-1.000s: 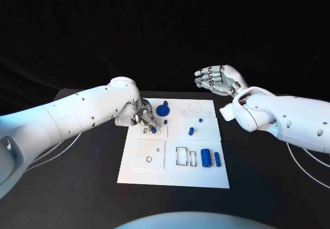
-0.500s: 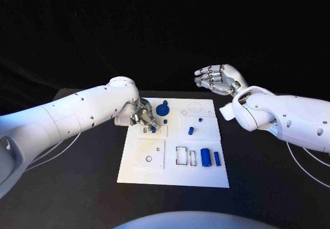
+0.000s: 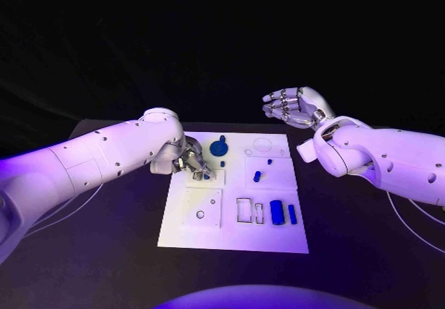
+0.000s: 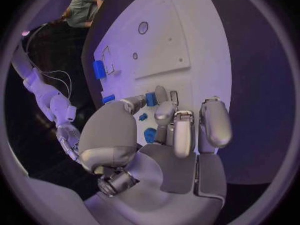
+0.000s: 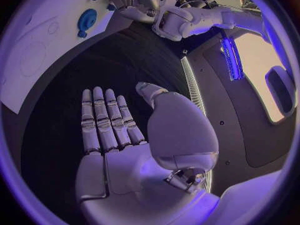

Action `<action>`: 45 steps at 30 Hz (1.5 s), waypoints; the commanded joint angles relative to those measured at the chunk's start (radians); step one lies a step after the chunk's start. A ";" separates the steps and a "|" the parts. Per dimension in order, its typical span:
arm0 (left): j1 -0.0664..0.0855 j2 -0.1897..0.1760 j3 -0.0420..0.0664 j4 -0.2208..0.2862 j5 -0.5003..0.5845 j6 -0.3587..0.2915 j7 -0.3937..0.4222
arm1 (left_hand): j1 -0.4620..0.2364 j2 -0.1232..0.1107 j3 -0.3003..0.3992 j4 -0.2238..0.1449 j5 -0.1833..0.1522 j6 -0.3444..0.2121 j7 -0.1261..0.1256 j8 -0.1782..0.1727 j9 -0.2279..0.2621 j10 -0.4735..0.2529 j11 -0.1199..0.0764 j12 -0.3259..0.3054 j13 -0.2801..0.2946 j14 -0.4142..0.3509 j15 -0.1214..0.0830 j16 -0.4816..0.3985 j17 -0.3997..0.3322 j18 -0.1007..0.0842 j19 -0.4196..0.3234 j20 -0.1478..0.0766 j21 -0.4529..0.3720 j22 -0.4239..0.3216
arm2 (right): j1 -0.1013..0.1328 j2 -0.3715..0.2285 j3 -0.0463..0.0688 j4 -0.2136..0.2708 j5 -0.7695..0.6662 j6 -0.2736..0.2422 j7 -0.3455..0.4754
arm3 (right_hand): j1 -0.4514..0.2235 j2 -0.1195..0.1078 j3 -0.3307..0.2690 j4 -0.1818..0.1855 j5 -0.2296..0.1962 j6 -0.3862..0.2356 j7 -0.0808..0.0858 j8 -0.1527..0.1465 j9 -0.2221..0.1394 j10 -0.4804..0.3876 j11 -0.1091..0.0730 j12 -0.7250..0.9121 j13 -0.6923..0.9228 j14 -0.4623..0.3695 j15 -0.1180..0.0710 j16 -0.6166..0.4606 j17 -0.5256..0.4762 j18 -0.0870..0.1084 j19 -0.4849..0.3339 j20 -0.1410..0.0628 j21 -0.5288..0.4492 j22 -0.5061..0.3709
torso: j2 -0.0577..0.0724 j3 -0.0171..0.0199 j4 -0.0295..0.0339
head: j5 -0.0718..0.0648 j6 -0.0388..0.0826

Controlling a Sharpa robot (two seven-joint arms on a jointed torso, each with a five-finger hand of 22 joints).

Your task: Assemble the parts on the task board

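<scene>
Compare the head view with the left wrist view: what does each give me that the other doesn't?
Head view alone: the white left arm and the full outline of the white task board, with the open silver right hand raised beyond its far right corner.

Left wrist view alone: the palm side of the silver left hand, with a small blue part between thumb tip and a fingertip; I cannot tell whether it is pinched.

Both: the board, both hands and the large blue cylinder.

Left robot hand (image 3: 192,161) hides the task board (image 3: 278,239) beneath it
</scene>
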 commanded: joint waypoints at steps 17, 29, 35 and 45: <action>-0.005 -0.096 0.047 0.106 -0.004 -0.068 -0.015 | -0.015 -0.009 -0.058 0.027 -0.004 0.001 0.004 -0.011 -0.004 -0.010 -0.001 -0.014 -0.032 0.095 -0.008 -0.003 0.236 -0.006 0.000 -0.003 -0.010 -0.019 | -0.003 -0.002 0.000 -0.006 0.003 0.009 0.016 | -0.012 -0.001 -0.010 0.002 0.005 0.004 0.085 -0.006 -0.002 -0.003 0.009 -0.006 -0.002 -0.001 0.008 -0.007 -0.004 -0.008 -0.006 0.006 -0.007 -0.004 | -0.001 -0.0005 -0.0012 | 0.002 0.013; 0.019 -0.167 0.087 0.168 0.114 -0.248 0.003 | 0.076 0.001 -0.107 0.022 0.009 -0.124 0.065 -0.124 -0.056 -0.219 0.053 -0.224 -0.370 0.065 0.036 -0.048 0.139 0.019 -0.060 0.026 -0.109 -0.162 | -0.004 -0.004 0.000 -0.013 0.005 0.009 0.015 | -0.013 -0.001 -0.011 0.003 0.005 0.004 0.085 -0.007 -0.003 -0.003 0.009 -0.007 -0.002 -0.001 0.008 -0.008 -0.004 -0.008 -0.007 0.006 -0.007 -0.005 | -0.001 0.0000 0.0021 | 0.003 0.024; 0.027 -0.188 0.091 0.163 0.109 -0.280 0.014 | 0.115 0.006 -0.115 0.026 0.009 -0.146 0.084 -0.165 -0.080 -0.236 0.069 -0.243 -0.405 0.062 0.050 -0.053 0.129 0.022 -0.065 0.042 -0.122 -0.178 | -0.004 -0.006 -0.001 -0.013 0.005 0.009 0.014 | -0.013 -0.001 -0.011 0.003 0.005 0.004 0.085 -0.007 -0.003 -0.003 0.009 -0.007 -0.002 -0.001 0.008 -0.008 -0.004 -0.008 -0.007 0.006 -0.007 -0.005 | 0.000 -0.0004 0.0022 | 0.005 0.030; 0.029 -0.199 0.089 0.163 0.104 -0.217 0.013 | 0.137 0.018 -0.123 0.028 0.009 -0.125 0.084 -0.184 -0.097 -0.208 0.069 -0.220 -0.379 0.068 0.051 -0.046 0.144 0.020 -0.055 0.048 -0.113 -0.163 | -0.004 -0.005 -0.001 -0.013 0.006 0.010 0.014 | -0.013 -0.001 -0.012 0.003 0.006 0.004 0.085 -0.007 -0.003 -0.003 0.009 -0.007 -0.002 -0.001 0.008 -0.009 -0.005 -0.008 -0.007 0.006 -0.008 -0.006 | 0.000 -0.0012 0.0013 | 0.011 0.033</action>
